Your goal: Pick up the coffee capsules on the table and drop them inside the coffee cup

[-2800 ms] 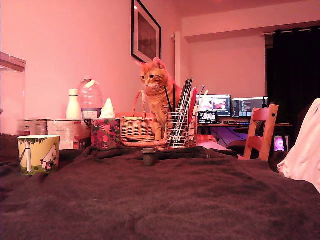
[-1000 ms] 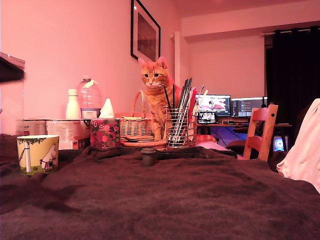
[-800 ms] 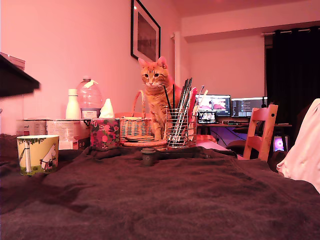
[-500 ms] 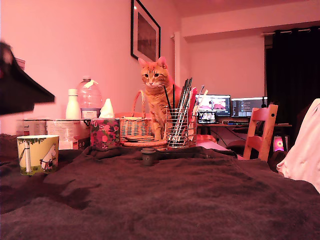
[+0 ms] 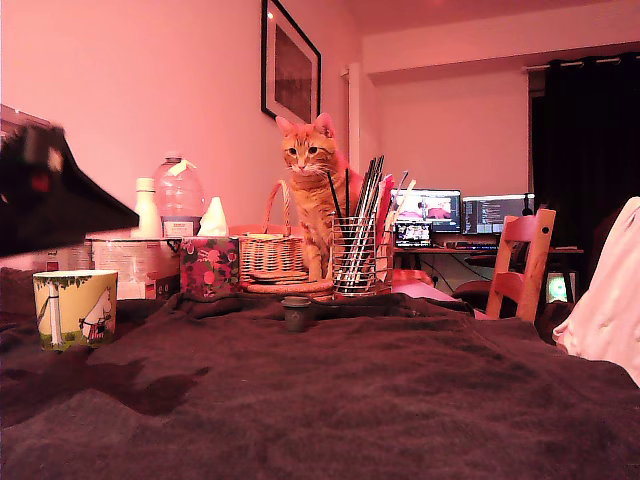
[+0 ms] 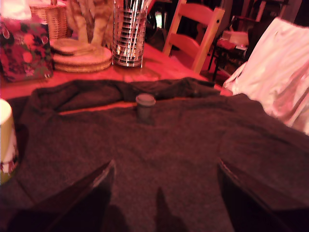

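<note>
1. The gripper (image 6: 164, 188) hangs above the blanket-covered table (image 5: 400, 400), its 2 fingers (image 6: 91, 186) spread wide with nothing between them.
2. Only 1 coffee capsule (image 6: 145, 107) is visible, the dark one. It stands upright, rim up, near the blanket's far edge, well apart from the fingers.
3. In the wrist view the capsule lies straight ahead of the open gap, slightly toward the finger on the cup's side, so a forward reach looks like the main need.
4. The coffee cup (image 5: 76, 308) stands at the exterior view's left, just below the blurred arm (image 5: 50, 200).
5. A cat (image 5: 315, 195) sits behind a wire-mesh pen holder (image 5: 355, 255).
</note>
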Controlling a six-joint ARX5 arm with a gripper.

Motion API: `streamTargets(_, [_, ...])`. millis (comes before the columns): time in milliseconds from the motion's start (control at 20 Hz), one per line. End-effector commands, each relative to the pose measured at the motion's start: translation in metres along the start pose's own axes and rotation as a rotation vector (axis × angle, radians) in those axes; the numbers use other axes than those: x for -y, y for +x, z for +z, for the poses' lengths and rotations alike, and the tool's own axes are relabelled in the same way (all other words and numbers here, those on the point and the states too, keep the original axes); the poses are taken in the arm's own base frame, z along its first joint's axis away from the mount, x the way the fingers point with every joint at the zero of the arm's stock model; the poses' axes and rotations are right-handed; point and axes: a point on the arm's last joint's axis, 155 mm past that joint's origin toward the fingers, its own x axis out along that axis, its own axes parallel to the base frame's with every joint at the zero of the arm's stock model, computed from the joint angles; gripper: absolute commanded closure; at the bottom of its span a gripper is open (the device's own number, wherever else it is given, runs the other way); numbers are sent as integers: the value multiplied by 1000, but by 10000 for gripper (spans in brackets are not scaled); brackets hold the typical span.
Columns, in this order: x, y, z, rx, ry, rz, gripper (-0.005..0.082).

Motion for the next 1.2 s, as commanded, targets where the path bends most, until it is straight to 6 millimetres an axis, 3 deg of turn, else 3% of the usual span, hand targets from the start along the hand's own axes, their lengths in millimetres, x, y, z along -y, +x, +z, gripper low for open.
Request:
streamTargets(0, [0, 2, -3, 4, 11, 0, 164])
streamTargets(1150, [-17, 99, -34, -68, 88, -24, 164])
